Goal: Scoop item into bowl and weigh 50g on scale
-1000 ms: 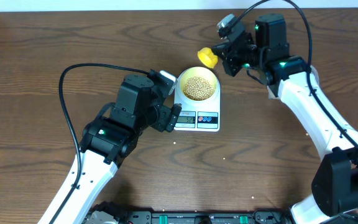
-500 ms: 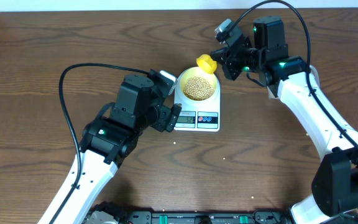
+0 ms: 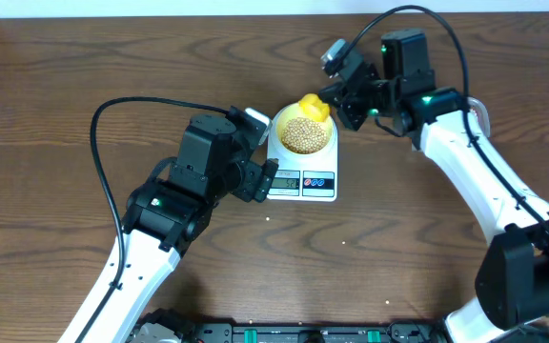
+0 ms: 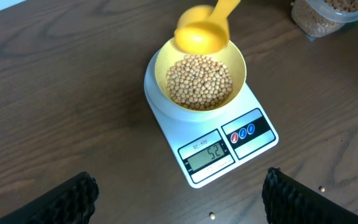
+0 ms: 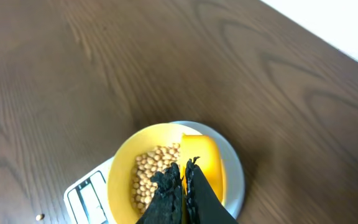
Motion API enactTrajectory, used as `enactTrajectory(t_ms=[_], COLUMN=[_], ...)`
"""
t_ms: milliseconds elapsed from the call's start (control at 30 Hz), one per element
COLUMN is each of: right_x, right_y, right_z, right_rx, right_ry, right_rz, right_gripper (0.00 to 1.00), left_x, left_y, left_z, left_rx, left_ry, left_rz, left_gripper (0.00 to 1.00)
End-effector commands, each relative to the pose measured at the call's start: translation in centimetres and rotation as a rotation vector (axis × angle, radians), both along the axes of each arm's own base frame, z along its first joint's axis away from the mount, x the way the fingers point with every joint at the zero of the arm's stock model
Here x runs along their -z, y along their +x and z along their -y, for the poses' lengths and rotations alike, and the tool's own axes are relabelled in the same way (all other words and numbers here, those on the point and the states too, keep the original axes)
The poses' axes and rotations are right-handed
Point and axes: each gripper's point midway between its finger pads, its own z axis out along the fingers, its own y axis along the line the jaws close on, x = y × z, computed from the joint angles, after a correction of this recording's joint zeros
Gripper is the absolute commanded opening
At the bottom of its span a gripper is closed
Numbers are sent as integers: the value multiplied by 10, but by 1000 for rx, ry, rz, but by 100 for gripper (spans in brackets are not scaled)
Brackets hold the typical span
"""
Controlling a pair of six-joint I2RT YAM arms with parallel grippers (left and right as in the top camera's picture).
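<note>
Right gripper point(image 3: 344, 93) is clamped tight on the handle of the yellow scoop point(image 3: 312, 107), and the scoop's cup hangs over the far rim of the bowl point(image 3: 277, 143), looking blurred in the left wrist view. The bowl sits squarely on the scale point(image 3: 303, 186), about midway between the left and right edges of the table point(image 3: 46, 143) and closer to its far edge. Beans point(image 4: 199, 81) lie heaped inside the bowl, and the display point(image 4: 207, 154) reads 52! Left gripper point(image 3: 261, 179) hovers just beside the scale's left front corner, fingers point(image 4: 73, 199) spread wide apart. Past the scale, toward the table's right edge, a clear tub point(image 4: 331, 12) holds more beans. One stray bean point(image 4: 211, 216) lies on the wood just in front of the scale.
</note>
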Motion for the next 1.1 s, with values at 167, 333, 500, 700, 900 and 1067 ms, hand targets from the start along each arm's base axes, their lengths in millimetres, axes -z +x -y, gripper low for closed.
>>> enactTrajectory(t_ms=[167,333,500,700,900,1067], right_x=[11,15,22,36,37,35], right_y=[5,2,-1,-8,-9,-15], right_z=[-5,-10,-16,-19,-21,-24], right_rx=[-16,-57,-82,-98,-103,-126], right_ry=[-54,-89,-101,-118,-114,-88], right_rz=[42,75,72,24,17,0], right_gripper=[1,1,1,1,1,1], left_x=[1,1,1,1,1,1], left_y=[0,0,0,0,0,0], left_z=[1,1,1,1,1,1], left_rx=[6,6,6,6,6,6], left_ry=[-3,-3,-3,-3,-3,-3], left_rz=[-5,-5,-5,-5,-5,-5], left_gripper=[86,87,87,87,86,87])
